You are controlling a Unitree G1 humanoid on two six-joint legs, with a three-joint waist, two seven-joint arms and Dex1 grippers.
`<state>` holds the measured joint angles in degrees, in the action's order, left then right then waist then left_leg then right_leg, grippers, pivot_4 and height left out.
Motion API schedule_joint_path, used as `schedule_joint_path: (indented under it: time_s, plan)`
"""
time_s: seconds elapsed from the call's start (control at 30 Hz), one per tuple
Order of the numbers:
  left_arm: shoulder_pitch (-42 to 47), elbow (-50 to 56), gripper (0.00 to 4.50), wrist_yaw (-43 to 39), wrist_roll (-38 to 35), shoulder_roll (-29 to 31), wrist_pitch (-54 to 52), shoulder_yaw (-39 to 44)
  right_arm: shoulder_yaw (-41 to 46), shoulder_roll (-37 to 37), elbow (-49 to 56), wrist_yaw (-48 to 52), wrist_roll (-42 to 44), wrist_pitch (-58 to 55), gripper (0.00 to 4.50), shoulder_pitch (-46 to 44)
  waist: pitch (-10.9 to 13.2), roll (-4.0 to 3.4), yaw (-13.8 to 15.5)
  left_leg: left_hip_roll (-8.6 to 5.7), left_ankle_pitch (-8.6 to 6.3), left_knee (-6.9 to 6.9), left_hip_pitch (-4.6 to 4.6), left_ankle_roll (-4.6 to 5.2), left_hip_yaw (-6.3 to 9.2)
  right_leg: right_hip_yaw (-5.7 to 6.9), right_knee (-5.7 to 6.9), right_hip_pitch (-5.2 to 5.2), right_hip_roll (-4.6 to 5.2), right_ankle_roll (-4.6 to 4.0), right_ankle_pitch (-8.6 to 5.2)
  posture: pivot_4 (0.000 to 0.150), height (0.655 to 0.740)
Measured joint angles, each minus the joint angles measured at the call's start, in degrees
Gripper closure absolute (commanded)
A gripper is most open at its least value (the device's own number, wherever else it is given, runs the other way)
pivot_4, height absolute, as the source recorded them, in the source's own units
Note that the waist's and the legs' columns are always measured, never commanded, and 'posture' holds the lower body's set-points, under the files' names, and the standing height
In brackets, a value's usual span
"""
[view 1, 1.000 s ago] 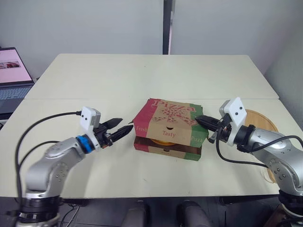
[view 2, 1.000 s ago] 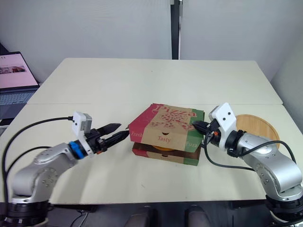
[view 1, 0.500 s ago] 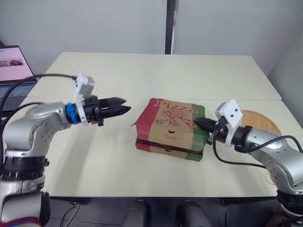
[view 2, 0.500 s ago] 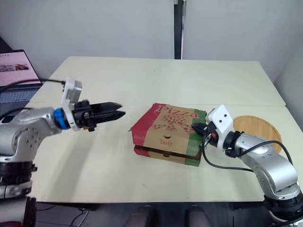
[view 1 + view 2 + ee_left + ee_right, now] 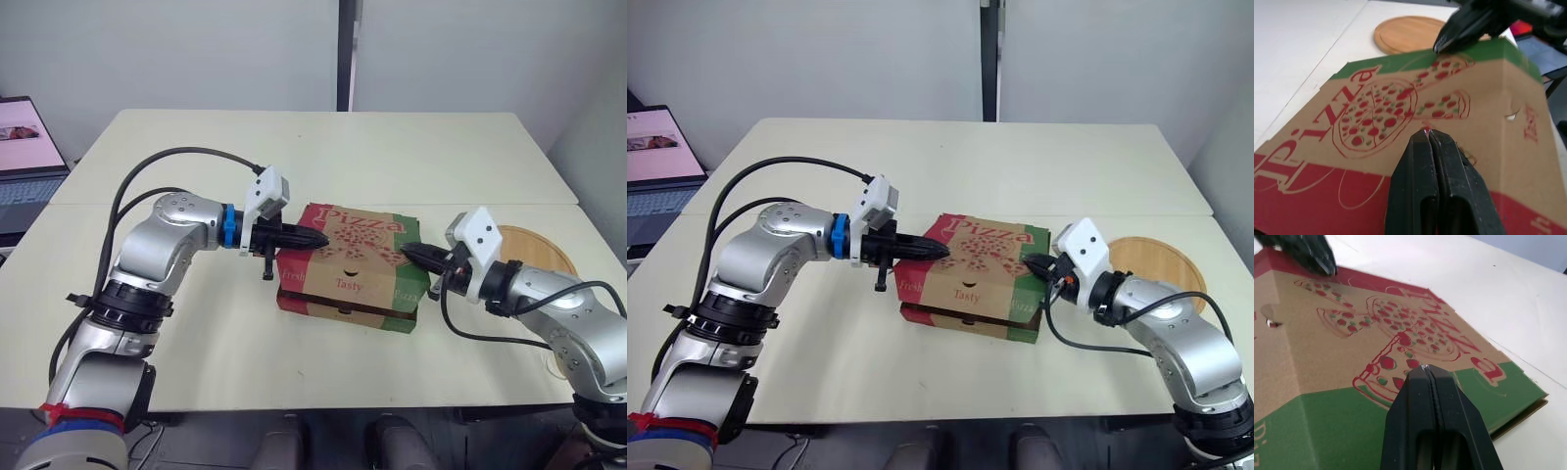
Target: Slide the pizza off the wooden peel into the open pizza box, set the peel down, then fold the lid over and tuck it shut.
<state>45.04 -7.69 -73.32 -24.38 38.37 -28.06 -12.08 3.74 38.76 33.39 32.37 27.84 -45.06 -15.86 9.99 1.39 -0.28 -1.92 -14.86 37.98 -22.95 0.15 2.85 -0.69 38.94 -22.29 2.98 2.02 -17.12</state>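
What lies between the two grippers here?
The pizza box lid spans that stretch: left gripper at its red edge, right gripper at its green edge, as the left eye view shows.

The pizza box [image 5: 345, 262] is carrying all the words that can be read. Its lid [image 5: 364, 235] is showing "Pizza" in large red letters along the far edge. The front flap [image 5: 350, 277] is showing "Tasty" in the middle and "Fresh" on its red left part; the letters on its green right part are looking like "Pizza". The laptop screen [image 5: 22, 132] is showing print too small to read.
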Motion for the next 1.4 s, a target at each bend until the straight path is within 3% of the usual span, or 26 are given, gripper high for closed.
schedule_joint_path:
  time_s: [0.17, 0.33, 1.0, 1.33, 1.4]
  plan:
    - [0.6, -1.6, 4.47, -1.2, 1.1, -0.4, 1.3, 0.2, 8.1, 6.0, -0.1, 1.4, 0.0, -0.3, 4.5, 6.4, 0.0, 0.03, 0.4, -0.03, -0.02, 0.01, -0.03, 0.08, 0.02, 0.06, -0.02, 0.05, 0.05, 0.0, 0.0, 0.15, 0.7318]
    - [0.7, -1.8, 4.47, -2.6, 1.8, -0.9, 2.4, 0.2, 8.3, 7.7, 1.6, 2.9, 0.1, -0.3, 4.5, 12.0, 0.0, 0.02, -0.1, 0.01, -0.01, 0.0, 0.0, 0.08, -0.02, 0.01, 0.01, 0.03, 0.01, 0.0, 0.0, 0.15, 0.7318]
    - [2.4, -2.4, 4.47, -5.3, 5.9, -4.6, 4.8, -1.0, -0.2, 5.6, 5.6, 2.5, 0.5, -1.9, 4.5, 10.2, 0.0, 0.04, 0.1, 0.01, 0.0, 0.04, 0.0, 0.09, -0.01, 0.04, 0.01, 0.05, 0.0, 0.01, -0.01, 0.15, 0.7318]
    - [2.3, -2.5, 4.47, -6.2, 8.0, -5.1, 6.2, -2.3, -0.7, 5.4, 7.1, 1.4, -0.7, -1.3, 4.5, 13.5, 0.0, 0.03, 0.0, 0.03, 0.0, 0.06, 0.0, 0.09, -0.01, 0.02, 0.02, 0.05, -0.03, 0.01, -0.01, 0.15, 0.7318]
    - [2.3, -2.7, 4.5, -6.2, 8.1, -5.1, 6.3, -2.3, 1.9, 6.2, 7.0, 1.5, -1.4, -0.3, 4.1, 14.6, 0.0, 0.04, 0.1, 0.02, 0.0, 0.06, 0.0, 0.09, -0.02, 0.02, 0.02, 0.05, -0.03, 0.01, -0.01, 0.15, 0.7318]
